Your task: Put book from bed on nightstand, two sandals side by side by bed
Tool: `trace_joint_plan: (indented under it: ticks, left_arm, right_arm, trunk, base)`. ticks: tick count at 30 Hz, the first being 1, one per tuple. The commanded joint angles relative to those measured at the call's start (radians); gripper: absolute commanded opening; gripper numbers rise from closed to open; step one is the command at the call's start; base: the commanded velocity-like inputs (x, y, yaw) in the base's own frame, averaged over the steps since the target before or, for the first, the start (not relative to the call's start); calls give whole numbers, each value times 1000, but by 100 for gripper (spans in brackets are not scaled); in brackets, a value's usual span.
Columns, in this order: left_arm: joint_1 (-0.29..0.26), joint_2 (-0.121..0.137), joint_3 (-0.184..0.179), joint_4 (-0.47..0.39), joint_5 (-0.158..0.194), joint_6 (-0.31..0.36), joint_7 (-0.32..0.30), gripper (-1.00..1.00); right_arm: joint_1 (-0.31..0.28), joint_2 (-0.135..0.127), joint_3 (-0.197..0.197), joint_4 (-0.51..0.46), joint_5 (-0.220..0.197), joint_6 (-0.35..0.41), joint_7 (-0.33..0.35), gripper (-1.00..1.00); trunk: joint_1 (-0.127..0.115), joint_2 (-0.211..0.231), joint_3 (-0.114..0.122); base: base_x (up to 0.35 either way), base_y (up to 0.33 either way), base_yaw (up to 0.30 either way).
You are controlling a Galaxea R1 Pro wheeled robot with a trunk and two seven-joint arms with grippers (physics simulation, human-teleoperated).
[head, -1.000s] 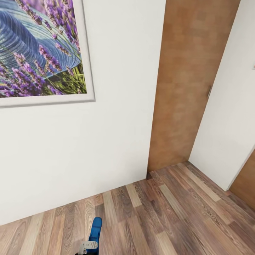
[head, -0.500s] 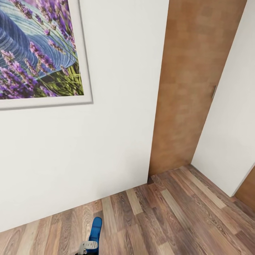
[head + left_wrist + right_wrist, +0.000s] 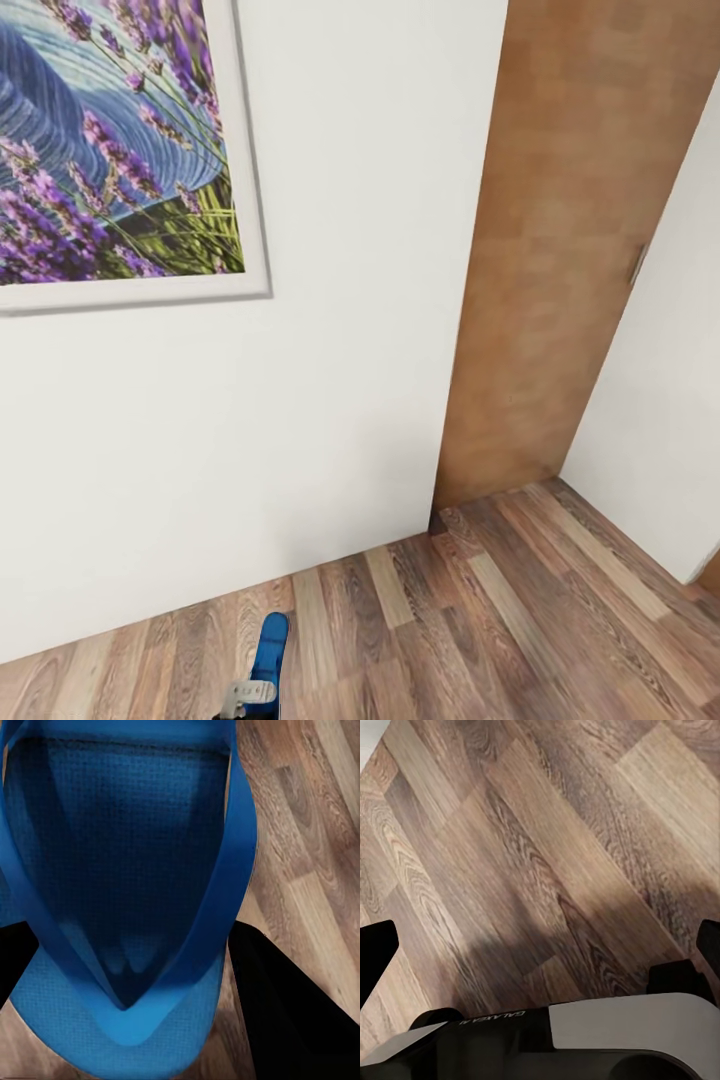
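my left end effector is clamped on a blue sandal, its dark fingers flanking the sole at the strap's toe end; in the head view the sandal's tip pokes up at the bottom edge. my right end effector is spread wide over the bare wooden floor. ahead: white wall, framed lavender picture, brown door.

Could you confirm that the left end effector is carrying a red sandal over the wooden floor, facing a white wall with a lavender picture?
Not quite: the sandal is bright blue, not red, as the left wrist view shows. The rest holds: the left end effector carries it over the wooden floor, facing the white wall with the lavender picture.
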Motion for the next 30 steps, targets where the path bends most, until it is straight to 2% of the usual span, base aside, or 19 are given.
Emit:
trace_joint_plan:
  ticks: [1,18,24,30]
  left_arm:
    - [-1,0,5,2,4,0,-7,-100]
    - [-1,0,5,2,4,0,-7,-100]
    - [-1,0,5,2,4,1,-7,-100]
    - [-1,0,5,2,4,1,-7,-100]
  right_arm:
    - [0,0,-4,0,-9,8,5,100]
    - [0,0,-4,0,-9,8,5,100]
    - [0,0,-4,0,-8,8,5,100]
    - [0,0,-4,0,-8,8,5,100]
  trunk:
    - [0,-1,-1]
    - [0,-1,-1]
    - [0,-1,-1]
    - [0,-1,-1]
  base:
    - [13,0,273]
    - [6,0,291]
    - [211,0,272]
    - [305,0,71]
